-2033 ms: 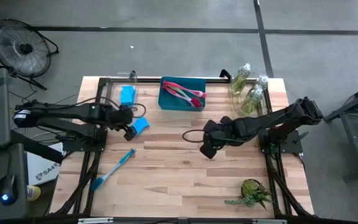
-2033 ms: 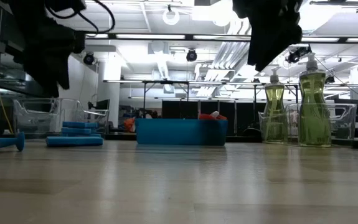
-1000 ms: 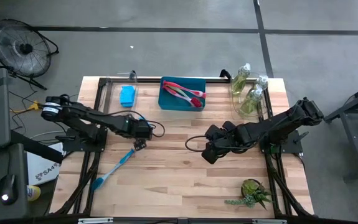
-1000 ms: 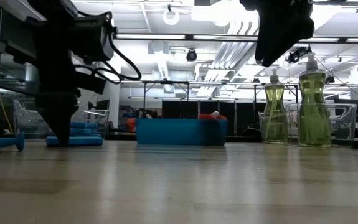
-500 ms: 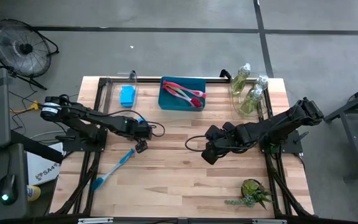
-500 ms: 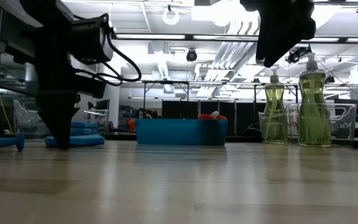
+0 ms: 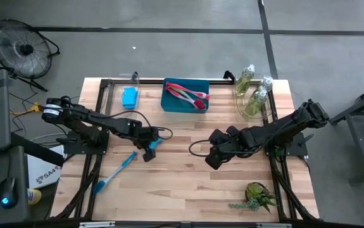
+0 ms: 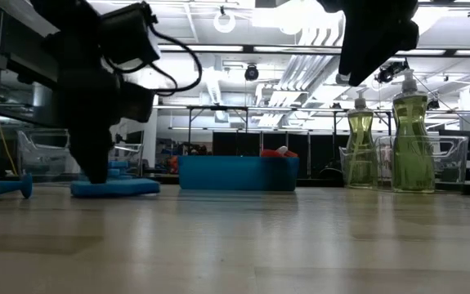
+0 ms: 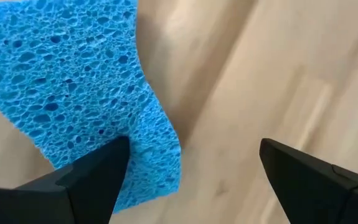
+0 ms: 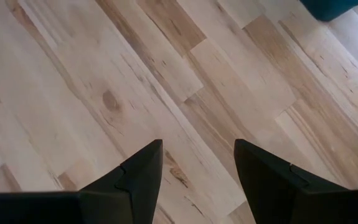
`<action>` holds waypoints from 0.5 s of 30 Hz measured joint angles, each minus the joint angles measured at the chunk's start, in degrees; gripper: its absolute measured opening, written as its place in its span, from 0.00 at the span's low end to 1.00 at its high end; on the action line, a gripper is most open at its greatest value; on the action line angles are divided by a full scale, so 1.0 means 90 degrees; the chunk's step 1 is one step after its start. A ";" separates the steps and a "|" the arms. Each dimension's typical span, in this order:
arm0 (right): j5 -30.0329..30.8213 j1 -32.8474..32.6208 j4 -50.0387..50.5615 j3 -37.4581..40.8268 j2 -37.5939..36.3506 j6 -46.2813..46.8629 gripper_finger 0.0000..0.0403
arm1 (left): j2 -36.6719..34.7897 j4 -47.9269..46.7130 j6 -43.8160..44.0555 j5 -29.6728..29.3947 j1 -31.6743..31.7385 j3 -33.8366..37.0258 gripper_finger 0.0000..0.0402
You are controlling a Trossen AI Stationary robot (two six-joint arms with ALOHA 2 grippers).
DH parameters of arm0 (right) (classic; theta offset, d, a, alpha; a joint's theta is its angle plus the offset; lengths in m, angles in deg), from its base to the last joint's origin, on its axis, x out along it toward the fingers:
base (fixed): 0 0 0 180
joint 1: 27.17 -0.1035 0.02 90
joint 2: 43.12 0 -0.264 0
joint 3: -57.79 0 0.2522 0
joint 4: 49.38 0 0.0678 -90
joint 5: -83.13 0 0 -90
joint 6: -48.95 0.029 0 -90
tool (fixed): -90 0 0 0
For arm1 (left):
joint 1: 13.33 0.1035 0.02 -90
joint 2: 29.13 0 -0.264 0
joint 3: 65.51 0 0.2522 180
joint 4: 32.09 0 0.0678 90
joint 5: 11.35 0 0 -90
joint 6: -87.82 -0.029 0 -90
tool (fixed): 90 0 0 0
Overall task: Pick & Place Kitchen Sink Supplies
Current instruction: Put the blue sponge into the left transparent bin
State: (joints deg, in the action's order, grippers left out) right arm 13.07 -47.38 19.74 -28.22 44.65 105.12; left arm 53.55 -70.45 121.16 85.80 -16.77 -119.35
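Near mid-tabletop (image 7: 182,183), left hand (image 7: 150,152) gapes wide beside the sponge (image 9: 73,93), gripping nothing, apparently lining up; right hand (image 7: 212,159) hovers half-open, empty.

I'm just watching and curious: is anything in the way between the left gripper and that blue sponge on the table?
Nothing visible. The left gripper is open and already down at the blue sponge, which lies flat on the wooden table, partly beside one finger rather than centred between both.
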 joint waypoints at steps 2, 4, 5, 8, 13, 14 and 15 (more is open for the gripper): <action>0.0070 -0.0030 0.0002 0.0000 0.0000 0.0043 0.48 | 0.0003 0.0199 0.0024 0.0186 0.0000 -0.0038 0.89; 0.0133 -0.0064 0.0004 0.0000 0.0000 0.0043 0.48 | 0.0005 0.0341 0.0040 0.0336 0.0000 -0.0095 0.89; 0.0153 -0.0075 0.0004 0.0000 0.0000 0.0043 0.48 | 0.0005 0.0370 0.0037 0.0341 0.0000 -0.0111 0.89; 0.0172 -0.0094 0.0009 0.0000 0.0000 0.0032 0.48 | 0.0005 0.0411 0.0038 0.0338 0.0000 -0.0116 0.89; 0.0172 -0.0094 0.0009 0.0000 0.0000 -0.0018 0.48 | 0.0005 0.0427 0.0016 0.0382 0.0000 -0.0118 0.89; 0.0168 -0.0094 0.0009 0.0000 0.0000 -0.0044 0.48 | 0.0005 0.0425 0.0008 0.0445 0.0002 -0.0118 0.89; 0.0160 -0.0094 0.0009 0.0000 0.0000 -0.0079 0.48 | 0.0002 0.0425 0.0008 0.0472 0.0002 -0.0119 0.89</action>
State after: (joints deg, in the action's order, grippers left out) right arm 14.51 -48.23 19.82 -28.22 44.65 104.41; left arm 53.57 -66.62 121.23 90.04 -16.75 -120.42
